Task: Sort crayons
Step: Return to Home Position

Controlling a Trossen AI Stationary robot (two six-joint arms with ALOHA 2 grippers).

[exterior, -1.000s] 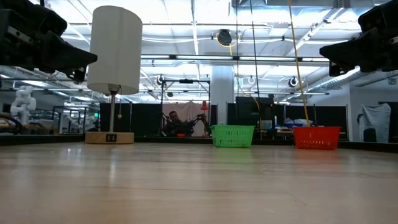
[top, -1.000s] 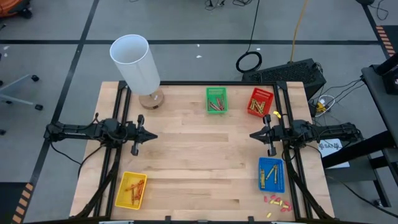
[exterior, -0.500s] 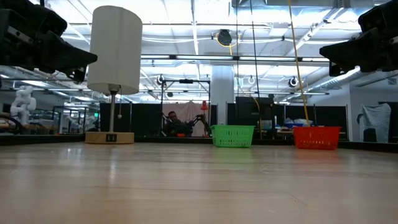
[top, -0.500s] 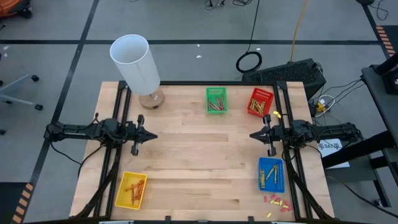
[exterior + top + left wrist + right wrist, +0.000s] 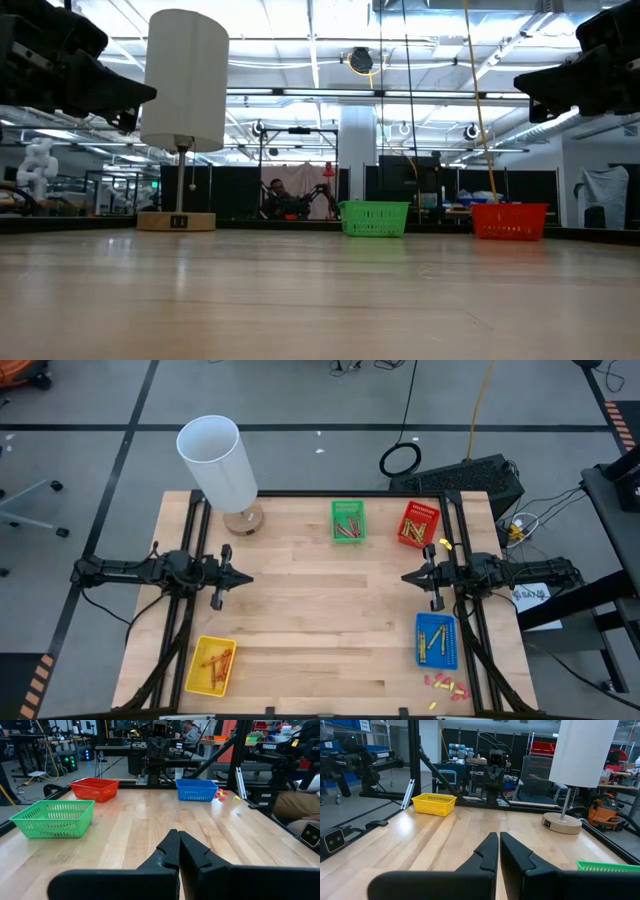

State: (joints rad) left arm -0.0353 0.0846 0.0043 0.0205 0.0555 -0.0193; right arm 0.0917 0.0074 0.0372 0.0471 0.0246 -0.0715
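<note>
Hovering empty as crayons (image 5: 348,528) sit binned

One table (image 5: 320,630), one lamp (image 5: 212,455); left gripper (image 5: 248,578) and right gripper (image 5: 405,576) face each other across mid-table, fingers closed on nothing; four baskets, the green basket (image 5: 348,504), red basket (image 5: 423,508) and blue basket (image 5: 447,656) nearer the right arm, the yellow basket (image 5: 225,682) nearer the left; crayons lie inside all four, too small to count, a few small pieces loose on the table.

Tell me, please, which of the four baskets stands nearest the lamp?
The green basket, along the far edge with the lamp; the red basket, blue basket and yellow basket lie farther off.
</note>
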